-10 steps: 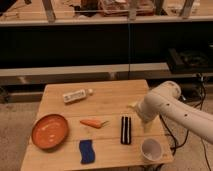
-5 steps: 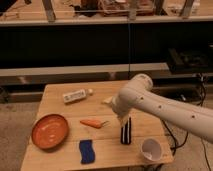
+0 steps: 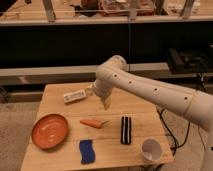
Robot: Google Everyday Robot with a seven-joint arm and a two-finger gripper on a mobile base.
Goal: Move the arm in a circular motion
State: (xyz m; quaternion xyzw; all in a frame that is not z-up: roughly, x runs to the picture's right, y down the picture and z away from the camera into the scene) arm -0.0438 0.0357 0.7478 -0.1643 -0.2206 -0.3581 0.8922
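The glossy white arm reaches in from the right edge and stretches left over the wooden table. Its bulbous joint hangs above the table's back middle. The gripper is the tapering pale tip pointing down from that joint, above the table just right of a white flat object and above an orange carrot. It holds nothing that I can see.
On the table lie an orange plate at front left, a blue sponge, a black striped object and a small white cup at front right. Dark shelving runs behind the table. Cables hang at the right.
The arm has swung left across the table, from over the right side to over the back middle. The objects on the table have not moved.
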